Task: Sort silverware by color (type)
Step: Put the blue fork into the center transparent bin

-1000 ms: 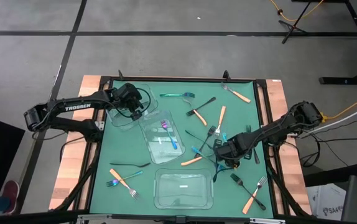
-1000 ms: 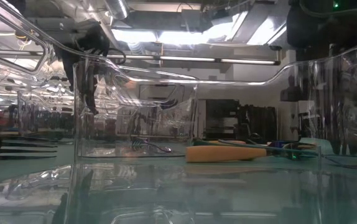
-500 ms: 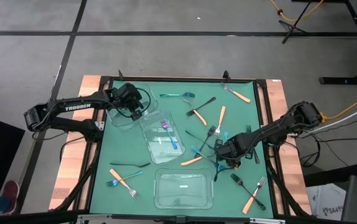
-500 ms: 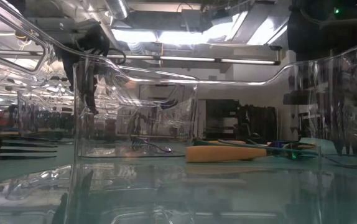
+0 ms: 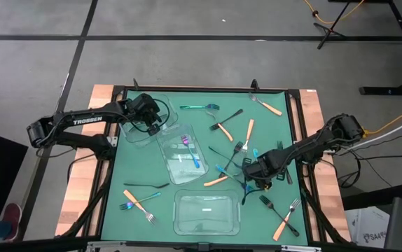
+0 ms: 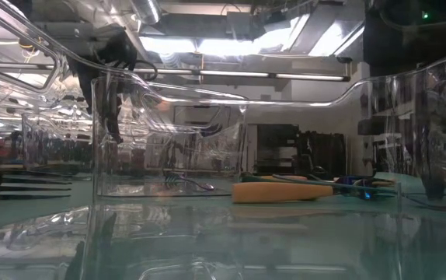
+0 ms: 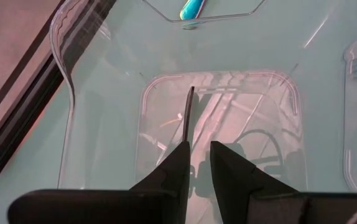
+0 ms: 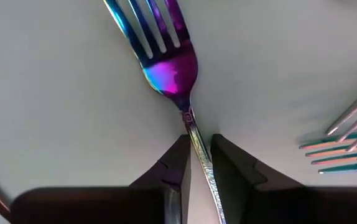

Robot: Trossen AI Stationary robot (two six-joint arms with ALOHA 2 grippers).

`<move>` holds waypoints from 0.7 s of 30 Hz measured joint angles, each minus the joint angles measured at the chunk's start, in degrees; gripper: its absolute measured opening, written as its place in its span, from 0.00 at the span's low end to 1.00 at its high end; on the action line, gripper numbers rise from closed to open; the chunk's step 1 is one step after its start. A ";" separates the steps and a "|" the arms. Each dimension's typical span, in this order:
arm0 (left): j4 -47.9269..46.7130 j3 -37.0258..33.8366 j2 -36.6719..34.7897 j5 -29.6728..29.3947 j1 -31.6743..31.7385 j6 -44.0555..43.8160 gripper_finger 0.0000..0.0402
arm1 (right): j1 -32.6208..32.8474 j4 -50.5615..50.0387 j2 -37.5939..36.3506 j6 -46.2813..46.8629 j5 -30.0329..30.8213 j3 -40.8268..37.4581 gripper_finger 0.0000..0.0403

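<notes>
Slim forks, black, iridescent and orange-handled, lie scattered on the green mat (image 5: 271, 140). My left gripper (image 5: 153, 126) hovers over the far-left clear container (image 5: 139, 133), part open above a thin black utensil (image 7: 188, 115). My right gripper (image 5: 251, 176) is low at the mat's right side, part open around an iridescent fork (image 8: 166, 68) whose tines point away from the fingers. One iridescent fork (image 5: 190, 148) lies inside the middle container (image 5: 180, 164). More teal tines (image 8: 340, 152) lie beside the right gripper. My left gripper holds nothing, its two fingers (image 7: 180, 165) apart above the black utensil; the utensil lies in the container, partly hidden behind the left finger. My right gripper is part open around the iridescent fork's handle (image 8: 196, 140) just behind the bowl, coming from above with the fingers across the handle. The fork seems to lie flat on the mat.
A third clear container (image 5: 206, 213) sits at the near edge. Orange-handled forks (image 5: 139, 201) and a black one (image 5: 148, 185) lie near left; more utensils crowd the mat's right half (image 5: 285, 213) and far side (image 5: 222, 122). Wooden side rails (image 5: 82, 175) border the mat.
</notes>
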 joint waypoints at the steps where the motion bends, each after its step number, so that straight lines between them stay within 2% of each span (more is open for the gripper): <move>1: 0.00 0.00 0.00 0.02 -0.02 0.00 0.14 | 0.00 0.05 0.01 0.01 0.00 -0.02 0.16; 6: -0.02 0.00 0.00 0.02 0.00 0.00 0.14 | 0.00 0.16 0.08 0.07 -0.01 -0.07 0.15; 13: 0.00 0.00 0.00 0.00 -0.01 0.01 0.14 | 0.00 -0.02 0.12 0.11 -0.04 -0.13 0.02; 21: 0.00 0.00 0.00 0.00 0.00 0.00 0.14 | 0.02 -1.85 0.38 3.15 1.11 1.39 0.01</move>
